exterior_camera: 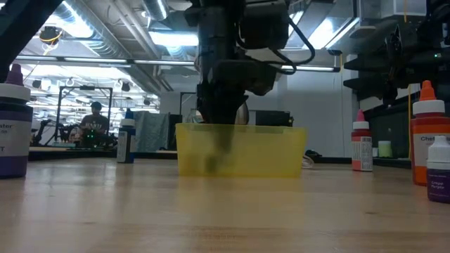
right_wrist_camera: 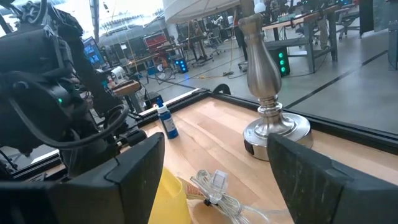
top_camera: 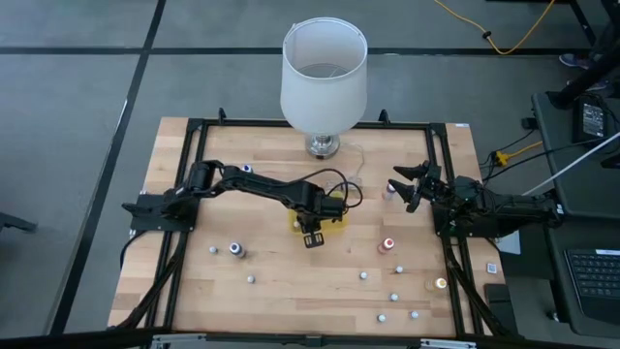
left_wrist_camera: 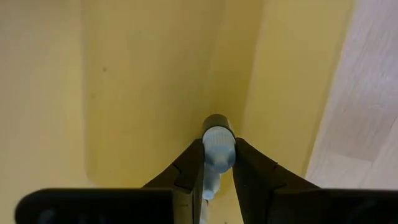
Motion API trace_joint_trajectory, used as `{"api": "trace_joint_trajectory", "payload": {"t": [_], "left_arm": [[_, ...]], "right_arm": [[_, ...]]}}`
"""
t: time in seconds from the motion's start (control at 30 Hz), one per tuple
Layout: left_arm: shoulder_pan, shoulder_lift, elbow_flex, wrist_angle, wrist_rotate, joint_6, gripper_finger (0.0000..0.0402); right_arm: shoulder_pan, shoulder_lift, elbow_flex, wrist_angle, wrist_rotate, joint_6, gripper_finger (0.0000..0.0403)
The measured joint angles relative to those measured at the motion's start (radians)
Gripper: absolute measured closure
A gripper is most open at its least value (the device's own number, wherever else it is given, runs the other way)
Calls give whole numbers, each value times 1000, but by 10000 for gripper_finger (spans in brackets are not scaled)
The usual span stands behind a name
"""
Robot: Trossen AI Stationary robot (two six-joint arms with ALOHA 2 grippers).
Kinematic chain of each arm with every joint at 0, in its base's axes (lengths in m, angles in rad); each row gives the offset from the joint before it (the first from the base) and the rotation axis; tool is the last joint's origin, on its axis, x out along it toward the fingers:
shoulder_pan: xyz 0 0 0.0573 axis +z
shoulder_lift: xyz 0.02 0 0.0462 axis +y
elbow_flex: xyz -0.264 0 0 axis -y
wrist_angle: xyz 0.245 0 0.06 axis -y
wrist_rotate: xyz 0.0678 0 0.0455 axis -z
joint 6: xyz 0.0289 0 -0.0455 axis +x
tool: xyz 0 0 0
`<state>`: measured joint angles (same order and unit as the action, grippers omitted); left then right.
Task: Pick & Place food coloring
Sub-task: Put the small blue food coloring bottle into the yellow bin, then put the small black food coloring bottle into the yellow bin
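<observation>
Inside yellow tray (top_camera: 334,226), mid-tabletop: left gripper (left_wrist_camera: 217,163) pinches one food coloring bottle (left_wrist_camera: 218,147) across its cap. Light, rigid, slick; body grip safer.

Right gripper (top_camera: 407,184) waits open near the tabletop's right edge.

From overhead my left arm (top_camera: 291,194) covers most of the yellow tray (top_camera: 334,225), so I can't see inside. At table level the left gripper (exterior_camera: 223,151) is only a dark blur through the tray wall. The scattered bottles (top_camera: 235,250) are too small to read.
</observation>
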<state>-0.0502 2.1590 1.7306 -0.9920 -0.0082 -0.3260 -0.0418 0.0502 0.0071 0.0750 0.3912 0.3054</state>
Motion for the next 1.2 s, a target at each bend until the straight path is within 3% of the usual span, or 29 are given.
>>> {"api": "trace_joint_trajectory", "payload": {"t": [0.3, 0.6, 0.83, 1.2], "left_arm": [[6, 0, 0, -1, 1, 0, 289], [26, 0, 0, -6, 54, -1, 268], [37, -37, 0, -12, 29, -11, 245], [53, -143, 0, -18, -27, -56, 157]], "right_arm": [[0, 0, 0, 0, 0, 0, 120], [0, 0, 0, 0, 0, 0, 120], [0, 0, 0, 0, 0, 0, 120], [0, 0, 0, 0, 0, 0, 120]]}}
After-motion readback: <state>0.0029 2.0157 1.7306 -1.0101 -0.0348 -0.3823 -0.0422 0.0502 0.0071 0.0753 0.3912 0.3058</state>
